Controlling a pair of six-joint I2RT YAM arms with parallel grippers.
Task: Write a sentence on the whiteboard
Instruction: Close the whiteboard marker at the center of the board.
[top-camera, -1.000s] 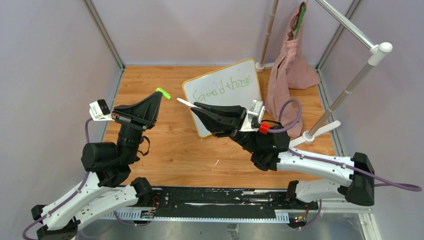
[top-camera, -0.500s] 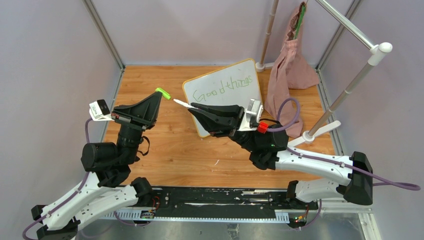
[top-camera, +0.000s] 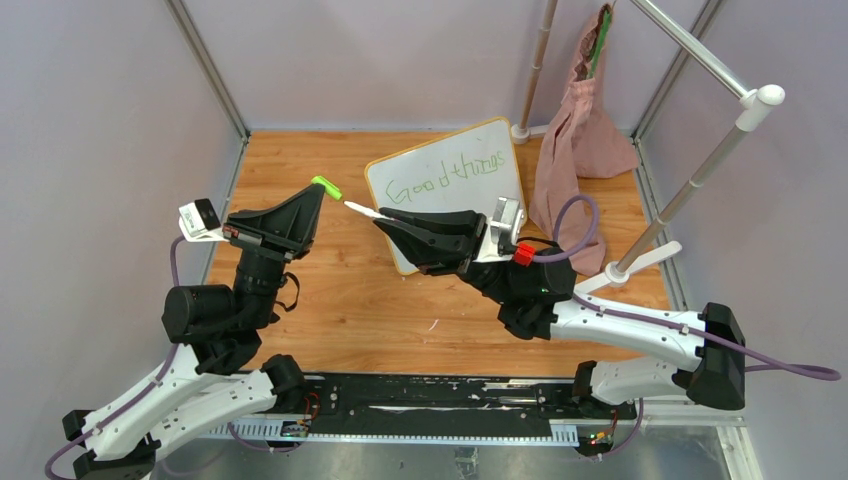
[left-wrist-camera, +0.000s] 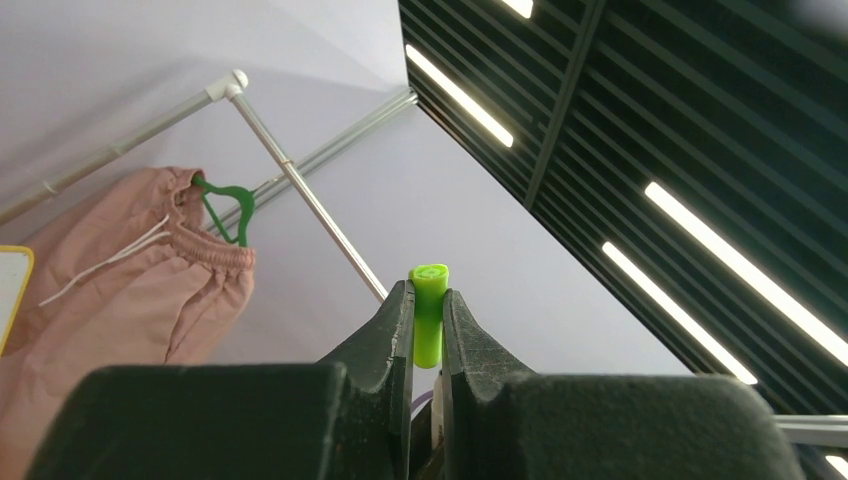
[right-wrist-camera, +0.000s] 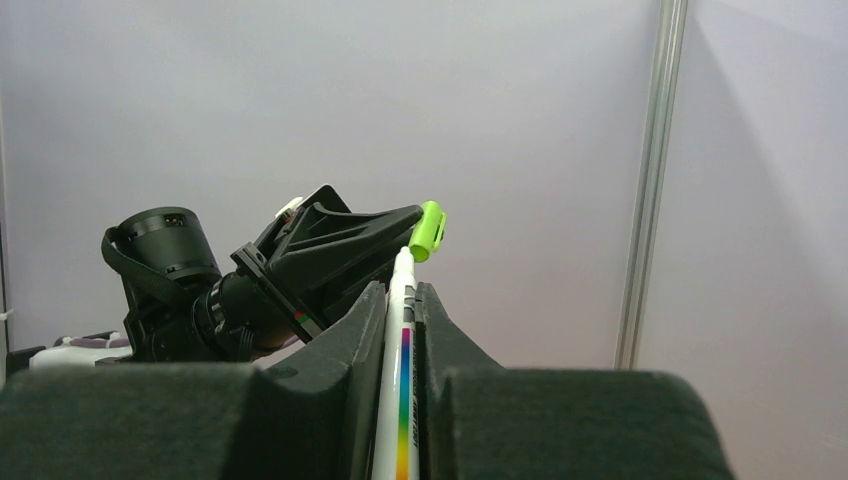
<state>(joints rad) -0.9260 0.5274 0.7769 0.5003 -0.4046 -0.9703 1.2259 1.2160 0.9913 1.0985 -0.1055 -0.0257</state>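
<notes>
whiteboard (top-camera: 480, 190) lettering only from above | left gripper (left-wrist-camera: 427, 312) pinches green cap (left-wrist-camera: 430, 285) | right gripper (right-wrist-camera: 398, 290) clamps marker (right-wrist-camera: 397, 400)

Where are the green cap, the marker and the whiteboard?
green cap (top-camera: 326, 187): top external view, middle of cap
marker (top-camera: 362, 209): top external view, exposed white barrel
whiteboard (top-camera: 455, 198): top external view, bare surface below writing

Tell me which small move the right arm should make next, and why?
Probably ease the right gripper leftward to push the marker tip into the green cap pinched by the left gripper. The whiteboard already reads "Good things", and tip and cap sit apart, nearly in line.
</notes>
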